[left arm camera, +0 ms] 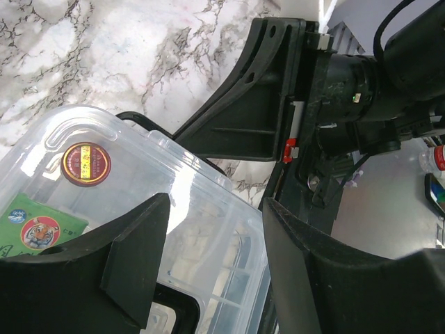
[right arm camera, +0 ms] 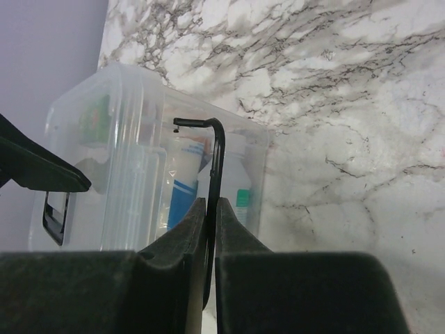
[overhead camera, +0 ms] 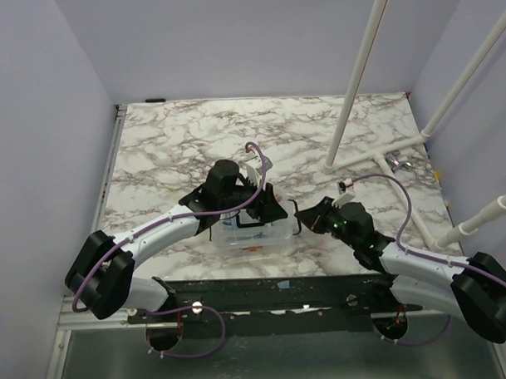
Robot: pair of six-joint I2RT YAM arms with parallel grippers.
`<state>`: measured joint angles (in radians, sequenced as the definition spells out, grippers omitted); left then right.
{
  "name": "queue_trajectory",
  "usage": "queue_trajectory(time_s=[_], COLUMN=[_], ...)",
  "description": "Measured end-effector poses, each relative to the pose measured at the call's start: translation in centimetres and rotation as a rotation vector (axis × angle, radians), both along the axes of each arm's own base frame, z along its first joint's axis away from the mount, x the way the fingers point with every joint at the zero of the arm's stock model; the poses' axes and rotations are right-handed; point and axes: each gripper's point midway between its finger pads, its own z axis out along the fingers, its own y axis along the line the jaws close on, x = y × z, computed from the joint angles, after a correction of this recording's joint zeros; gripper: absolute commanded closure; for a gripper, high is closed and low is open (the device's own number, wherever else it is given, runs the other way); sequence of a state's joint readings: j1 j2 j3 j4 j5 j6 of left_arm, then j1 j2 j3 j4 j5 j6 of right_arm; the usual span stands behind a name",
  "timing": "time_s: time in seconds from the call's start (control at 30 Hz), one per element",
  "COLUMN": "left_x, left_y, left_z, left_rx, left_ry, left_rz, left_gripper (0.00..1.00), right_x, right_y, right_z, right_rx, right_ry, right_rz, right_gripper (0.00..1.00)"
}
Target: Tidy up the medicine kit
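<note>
- The medicine kit (overhead camera: 250,235) sits on the marble table (overhead camera: 176,134) at about 6 o'clock from the table's middle, close to the near edge and between the two arms.
- Its long axis runs from 9 o'clock to 3 o'clock in the overhead view. Its lid faces up.
- A thin black wire handle (right arm camera: 217,149) sticks out of the kit's 3 o'clock end, toward the right arm.
- The right hand (right arm camera: 211,205) is clenched on that handle. Its two fingers are pressed together with the wire pinched between them, just outside the clear wall.
- The left hand (left arm camera: 215,209) is over the kit at its 12 o'clock side with the fingers spread about halfway.
- One left finger lies above the lid and the other sits just off the kit's edge. I cannot tell whether either one presses on the plastic, and nothing is pinched between them.
- Through the lid show a round red-and-gold tin (left arm camera: 86,164) and a green packet (left arm camera: 42,226) with a tiger printed on it.
- Through the side wall show white containers with blue and green labels, too blurred to read.
- A black handle (right arm camera: 49,216) is on the kit's lid.
- The left wrist hides the far half of the kit from the overhead camera.
- A white pipe frame (overhead camera: 357,86) stands at 2 o'clock, well apart from the kit.
</note>
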<state>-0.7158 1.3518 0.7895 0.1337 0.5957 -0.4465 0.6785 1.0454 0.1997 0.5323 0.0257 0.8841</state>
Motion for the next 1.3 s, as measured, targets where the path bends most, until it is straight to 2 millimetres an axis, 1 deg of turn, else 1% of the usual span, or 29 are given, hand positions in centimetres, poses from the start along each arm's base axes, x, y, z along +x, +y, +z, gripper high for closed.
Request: queue_trajectory(time_s=[0.3, 0.37, 0.57, 0.73, 0.9, 1.3], left_x=[0.0, 0.0, 0.0, -0.1, -0.1, -0.1], left_y=[0.0, 0.0, 0.0, 0.0, 0.0, 0.0], left_z=[0.0, 0.0, -0.1, -0.1, -0.1, -0.1], left_rx=[-0.001, -0.001, -0.005, -0.006, -0.008, -0.008], left_ry=[0.0, -0.001, -0.004, -0.005, -0.006, -0.007], left_rz=[0.0, -0.001, -0.003, -0.003, -0.004, -0.004], left_gripper=[0.42, 0.42, 0.42, 0.42, 0.42, 0.42], right_x=[0.4, 0.5, 0.7, 0.7, 0.7, 0.6], right_y=[0.0, 0.1, 0.2, 0.3, 0.3, 0.9], right_z=[1.8, 2.1, 3.2, 3.5, 3.5, 4.7], right_rx=[0.004, 0.008, 0.026, 0.03, 0.032, 0.071], right_ry=[-0.052, -0.059, -0.085, -0.09, -0.092, -0.123], right_rz=[-0.002, -0.002, -0.001, -0.002, -0.001, 0.027], right_gripper=[0.84, 0.81, 0.75, 0.72, 0.71, 0.7])
